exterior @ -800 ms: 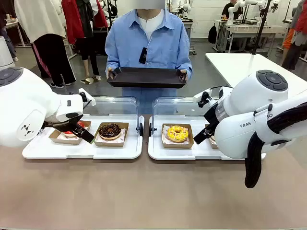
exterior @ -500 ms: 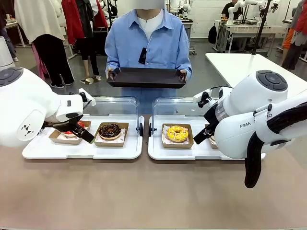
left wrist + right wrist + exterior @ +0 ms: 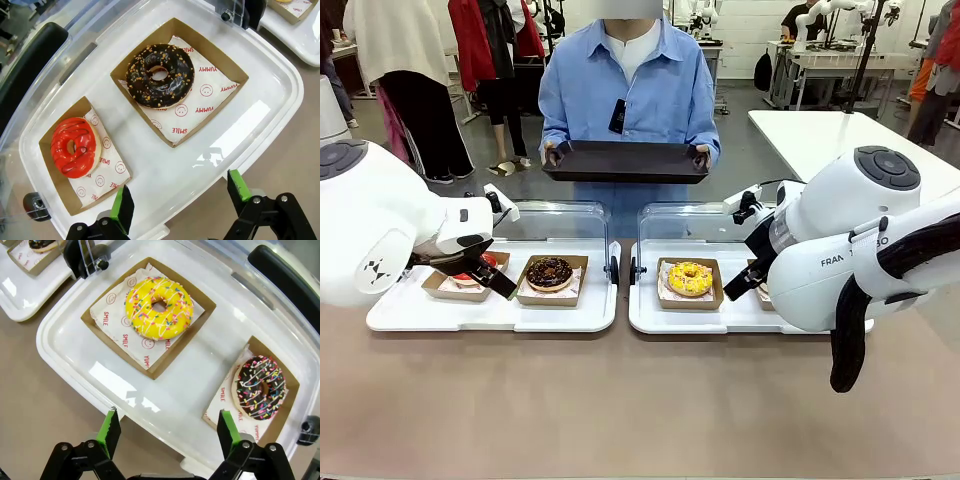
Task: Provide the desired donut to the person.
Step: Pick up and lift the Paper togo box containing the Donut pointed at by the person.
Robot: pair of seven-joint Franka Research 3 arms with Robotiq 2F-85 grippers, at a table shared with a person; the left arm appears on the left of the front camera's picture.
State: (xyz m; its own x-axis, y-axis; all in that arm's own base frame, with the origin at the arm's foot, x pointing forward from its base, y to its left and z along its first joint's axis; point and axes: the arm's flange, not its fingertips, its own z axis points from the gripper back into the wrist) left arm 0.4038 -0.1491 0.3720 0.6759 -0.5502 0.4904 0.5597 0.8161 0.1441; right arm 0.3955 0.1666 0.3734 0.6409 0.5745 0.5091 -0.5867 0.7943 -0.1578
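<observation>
The person (image 3: 630, 80) in a light-blue shirt stands at the far side holding a black tray (image 3: 625, 161) in both hands. A chocolate donut with nuts (image 3: 160, 76) (image 3: 550, 272) and a red-iced donut (image 3: 73, 146) (image 3: 480, 266) sit in cardboard trays on the left white tray (image 3: 490, 312). A yellow sprinkled donut (image 3: 159, 307) (image 3: 690, 278) and a chocolate sprinkled donut (image 3: 260, 387) sit on the right white tray (image 3: 700, 322). My left gripper (image 3: 180, 197) (image 3: 485, 270) hovers open above the left tray. My right gripper (image 3: 165, 432) (image 3: 745, 280) hovers open above the right tray.
Both white trays have clear lids (image 3: 555, 220) hinged open behind them. The brown tabletop (image 3: 620, 400) in front of the trays is bare. Passers-by and other tables stand in the background.
</observation>
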